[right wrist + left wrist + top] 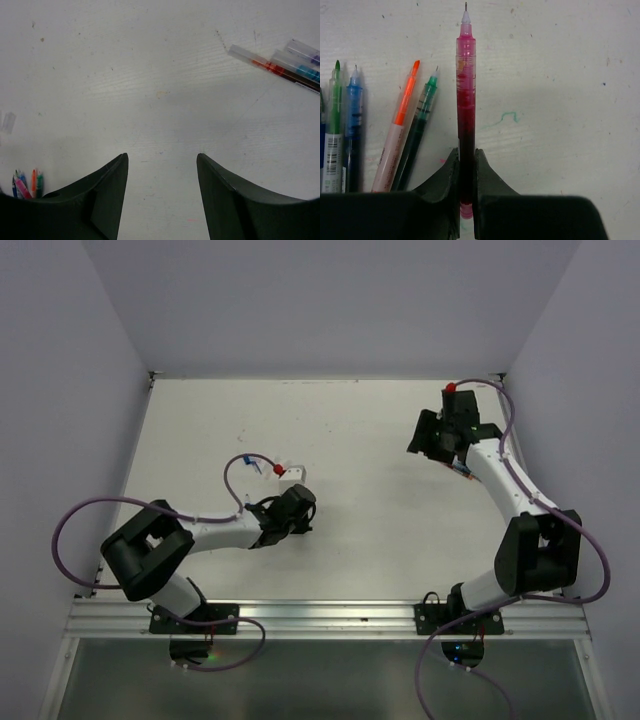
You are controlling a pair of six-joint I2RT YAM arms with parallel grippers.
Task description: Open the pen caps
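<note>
Pen caps (243, 53) first: clear sleeves on the capped pens (272, 66), which lie bunched together at the upper right of the right wrist view, well apart from the right gripper (162, 157). Its jaws hang spread over the bare table (150, 75), gripping nothing.

The left gripper (466, 155) is clenched on the lower barrel of a red pen (466, 90), nib bare and pointing away.

The risks, as I judge them:
- That exposed nib could scrawl on the table if it dips; a green squiggle (507, 117) already marks the surface.
- The bunched pens could scatter, or two could be caught at once.

The left wrist view best shows the row of uncapped pens (402, 115) just beside the red one. The top view largely hides the capped ones behind the right arm.
</note>
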